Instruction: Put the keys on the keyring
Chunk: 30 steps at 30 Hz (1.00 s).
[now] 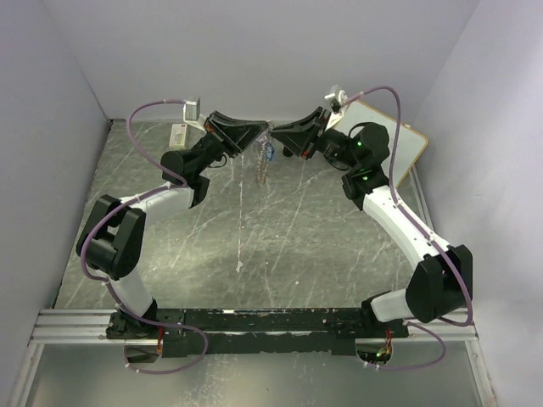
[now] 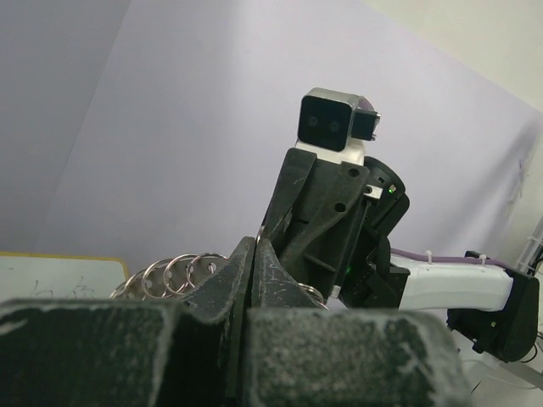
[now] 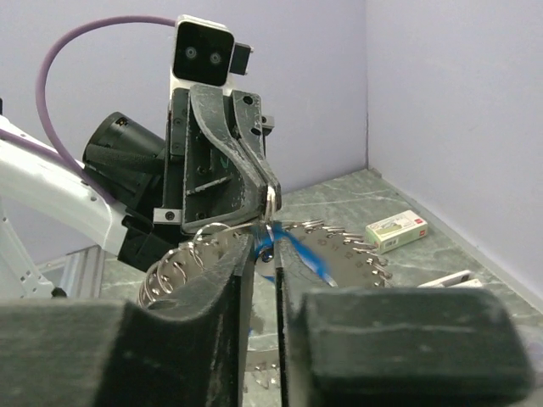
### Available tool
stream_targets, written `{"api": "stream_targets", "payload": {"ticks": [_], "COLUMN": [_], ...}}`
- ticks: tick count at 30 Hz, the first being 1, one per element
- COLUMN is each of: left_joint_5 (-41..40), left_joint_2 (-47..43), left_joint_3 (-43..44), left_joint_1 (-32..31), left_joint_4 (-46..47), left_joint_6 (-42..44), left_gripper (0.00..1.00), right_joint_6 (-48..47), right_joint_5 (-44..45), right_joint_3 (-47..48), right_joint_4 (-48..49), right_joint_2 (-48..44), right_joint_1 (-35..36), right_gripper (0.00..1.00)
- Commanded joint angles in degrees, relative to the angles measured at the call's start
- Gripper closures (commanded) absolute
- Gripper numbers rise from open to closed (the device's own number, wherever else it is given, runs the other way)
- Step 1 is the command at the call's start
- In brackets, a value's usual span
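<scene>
Right wrist: your right gripper [image 3: 265, 243] pinches the key [image 3: 299, 256]; left gripper [image 3: 270, 200] clamps the keyring [image 3: 344, 246].
Left wrist: keyring loops only, key hidden.
Nearby: box [image 3: 396, 231].

In the left wrist view, the fingers of the left gripper [image 2: 257, 246] hide most of the keyring [image 2: 181, 273]. In the right wrist view, the right gripper [image 3: 263, 248] covers the keyring's lower edge and part of a blue key [image 3: 301, 255] against it; whether those fingers pinch the key is unclear.

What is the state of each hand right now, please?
Left hand: closed, holding the keyring.
Right hand: nearly closed around a blue key; grip cannot be told.
</scene>
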Motion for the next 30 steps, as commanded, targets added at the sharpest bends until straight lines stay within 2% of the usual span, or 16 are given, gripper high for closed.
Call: {"api": "stream_targets", "payload": {"ticks": [1,4,9,20,30], "left_joint_5": [0.4,0.29,-0.86,-0.96,-0.49], "left_joint_2": [-0.67,-0.6,-0.82,-0.08,-0.75], "left_joint_3": [2.5,2.53,2.26,3.75,3.93], "left_joint_1": [0.3,0.24,0.28,-0.4,-0.39], "left_joint_4": [17.06,17.21,17.36,17.47,17.5], "left_joint_6": [-0.96,-1.18,-0.88,-2.08,-1.98], "left_gripper": [0.93,0.93,0.93,0.93,0.93], "right_joint_6": [-0.05,-0.32,-0.76,3.89,2.25], "right_joint_5": [-0.33,-0.53,-0.64,-0.38,2.75], "right_joint_3": [1.83,1.98,1.21,1.23,1.38], "right_joint_4": [0.66,0.27,-0.2,5.02,2.42], "right_joint_2": [1.39,1.51,1.34,4.33,3.48], "right_joint_1": [0.19,0.19,0.19,1.44,1.51], "right_gripper": [0.91,1.0,1.0,1.0,1.0]}}
